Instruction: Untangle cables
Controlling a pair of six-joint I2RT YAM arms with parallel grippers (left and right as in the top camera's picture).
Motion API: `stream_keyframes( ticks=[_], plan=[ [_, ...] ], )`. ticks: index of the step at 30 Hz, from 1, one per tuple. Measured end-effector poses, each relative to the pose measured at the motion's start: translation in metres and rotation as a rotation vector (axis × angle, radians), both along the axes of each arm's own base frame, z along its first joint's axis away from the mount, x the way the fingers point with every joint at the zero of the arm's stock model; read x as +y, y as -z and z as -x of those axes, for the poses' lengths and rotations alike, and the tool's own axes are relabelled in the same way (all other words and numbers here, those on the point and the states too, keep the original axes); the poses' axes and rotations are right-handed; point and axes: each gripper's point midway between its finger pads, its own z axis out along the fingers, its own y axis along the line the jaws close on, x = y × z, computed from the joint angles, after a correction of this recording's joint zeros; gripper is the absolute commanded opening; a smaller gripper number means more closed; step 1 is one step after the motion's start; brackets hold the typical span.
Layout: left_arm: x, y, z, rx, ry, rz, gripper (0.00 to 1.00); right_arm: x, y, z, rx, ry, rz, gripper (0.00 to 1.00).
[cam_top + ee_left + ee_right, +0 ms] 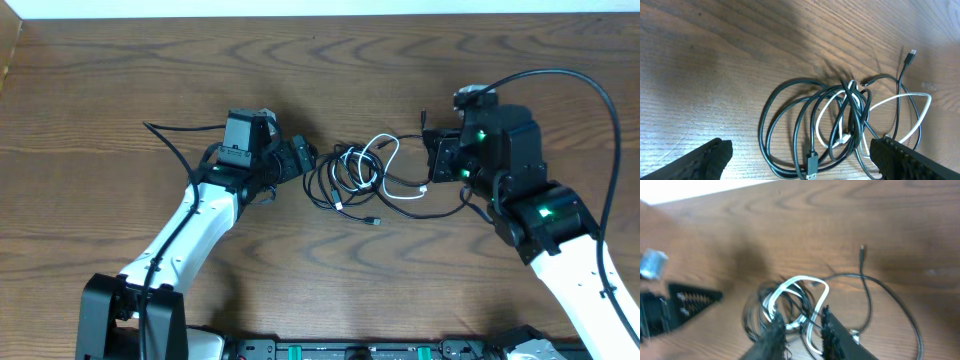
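With left claw (802, 152) wide apart, right claw (802, 332) slightly apart high above the cables, risk of cinching the cables (350, 175) tighter by pulling crossed strands

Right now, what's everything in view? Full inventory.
table: one, brown wood, under everything
black cables: seemingly two, black, looped in a tangle mid-table
white cable: one, white, threaded through the same tangle
thick arm cables: two, black, one off each arm
arms: two, white and black, either side of the tangle
left gripper: one, black, open, just left of the tangle
right gripper: one, black, jaws slightly apart, above and right of the tangle
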Motion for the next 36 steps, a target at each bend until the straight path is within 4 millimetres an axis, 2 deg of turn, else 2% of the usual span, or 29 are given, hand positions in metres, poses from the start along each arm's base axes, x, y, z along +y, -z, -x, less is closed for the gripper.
stream_keyframes(
  ticks=[7,12,17,24,30,33,36],
  plan=[
    [-0.007,-0.005,-0.002,0.026,-0.050,0.078,0.95,0.011,0.061,0.002,0.204,-0.001,0.051,0.36],
    [-0.039,-0.021,-0.005,-0.070,0.058,0.112,0.94,0.013,0.090,0.001,0.302,0.043,0.046,0.43],
    [-0.069,-0.018,0.006,-0.202,0.241,-0.071,0.94,0.013,0.092,0.001,0.314,0.062,0.034,0.50],
    [-0.080,-0.017,-0.006,-0.373,0.299,-0.294,0.93,0.002,0.097,0.005,0.351,0.092,0.049,0.51],
    [-0.075,0.025,-0.019,-0.356,0.343,-0.410,0.92,-0.009,0.105,0.014,0.403,0.115,0.071,0.51],
    [-0.072,0.036,-0.023,-0.348,0.346,-0.430,0.88,-0.011,0.106,0.017,0.417,0.117,0.077,0.51],
    [-0.070,0.042,-0.024,-0.344,0.354,-0.445,0.78,-0.011,0.106,0.017,0.417,0.118,0.077,0.51]
  ],
)
